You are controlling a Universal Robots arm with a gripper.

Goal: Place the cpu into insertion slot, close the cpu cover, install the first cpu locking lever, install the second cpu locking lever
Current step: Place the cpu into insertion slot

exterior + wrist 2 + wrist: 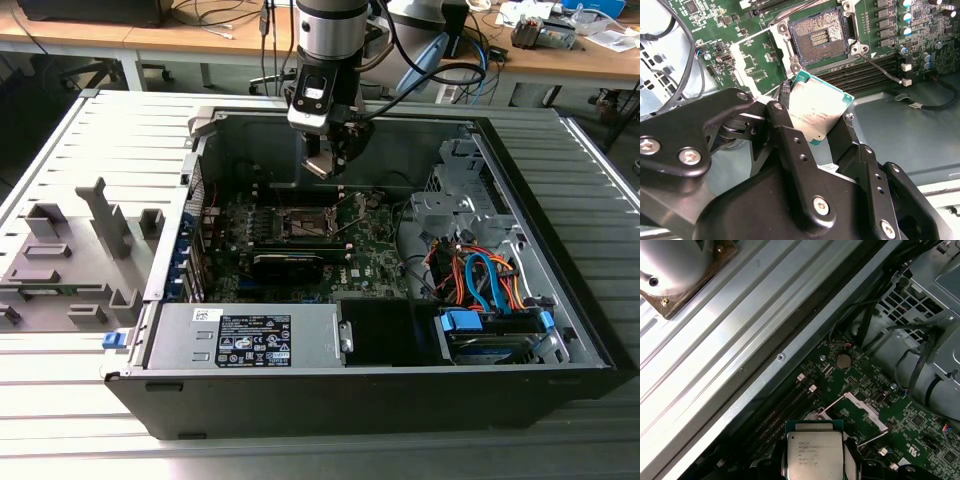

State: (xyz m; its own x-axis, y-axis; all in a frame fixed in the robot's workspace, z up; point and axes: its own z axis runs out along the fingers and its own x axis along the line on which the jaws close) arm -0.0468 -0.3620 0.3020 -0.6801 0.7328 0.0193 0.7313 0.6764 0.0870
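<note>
A grey ribbed metal table (60, 420) spans the near scene. Along the far side runs a wooden desk (100, 38), strewn with cables (215, 15) and, toward the exterior view's right, papers (612, 35).

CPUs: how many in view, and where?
1. The cpu is held in the gripper above the motherboard, near the open, empty socket. Nothing is seated in the socket; others may be hidden from these views.

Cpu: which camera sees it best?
The second wrist view: the cpu sits mid-picture, pinched between the jaws, with the open socket beyond. The first wrist view shows its metal top at the frame's edge. The exterior view shows a tiny pale tile at the arm's tip.
</note>
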